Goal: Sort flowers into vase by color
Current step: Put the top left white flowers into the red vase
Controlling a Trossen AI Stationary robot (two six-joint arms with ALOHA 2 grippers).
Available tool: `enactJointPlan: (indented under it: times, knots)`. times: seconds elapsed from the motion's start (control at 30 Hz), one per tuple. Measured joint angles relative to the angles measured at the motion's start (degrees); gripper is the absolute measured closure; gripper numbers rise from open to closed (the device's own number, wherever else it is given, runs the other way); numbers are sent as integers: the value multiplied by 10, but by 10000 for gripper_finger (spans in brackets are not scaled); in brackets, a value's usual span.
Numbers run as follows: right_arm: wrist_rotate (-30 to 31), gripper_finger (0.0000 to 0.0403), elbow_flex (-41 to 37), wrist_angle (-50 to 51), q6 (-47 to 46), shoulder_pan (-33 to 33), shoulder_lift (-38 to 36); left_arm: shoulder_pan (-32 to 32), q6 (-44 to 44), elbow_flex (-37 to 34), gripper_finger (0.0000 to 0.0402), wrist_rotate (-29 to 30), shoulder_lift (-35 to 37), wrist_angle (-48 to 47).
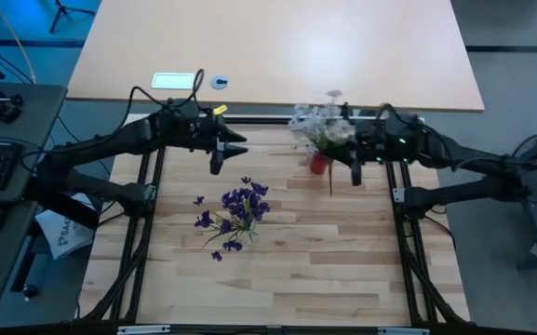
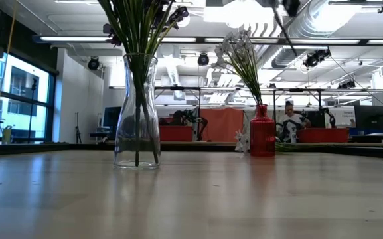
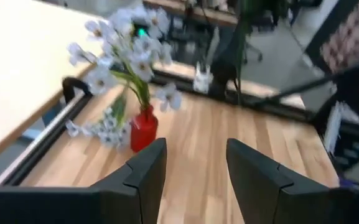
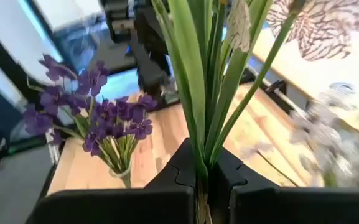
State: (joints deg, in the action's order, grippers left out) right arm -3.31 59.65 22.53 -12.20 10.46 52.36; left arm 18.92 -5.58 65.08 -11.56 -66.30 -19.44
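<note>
Right gripper (image 1: 355,173), just beside the red vase (image 1: 318,164), has its fingers clamped on green stems (image 4: 201,93) (near the desk (image 1: 324,251) edge). Left gripper (image 1: 220,149) hovers well apart, fingers spread, holding nothing.

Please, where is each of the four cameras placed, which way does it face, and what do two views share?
High view: above the table, facing straight down; left arm and right arm show.
Low view: at tabletop height, facing level towards clear vase and red vase; hardly any arm shows.
Left wrist view: on the left arm, facing white flowers; open left tool shows.
Right wrist view: on the right arm, facing purple flowers; right tool grips green stems.
Shared: low and left wrist views both show the red vase.
</note>
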Motion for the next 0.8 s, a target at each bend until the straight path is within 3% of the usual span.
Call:
enactJointPlan:
  times: [0.2,0.3,0.4,0.8]
  knots:
    - [73,402,-199,-188,-41,1,-113,6,-75,-105,245,1,29,154]
    - [174,402,-279,-338,10,7,-130,6,-109,-142,245,1,29,203]
    - [268,402,-325,-404,59,18,-121,6,-137,-163,245,1,27,230]
    - [270,402,-332,-441,86,65,-119,6,-168,-168,245,2,27,278]
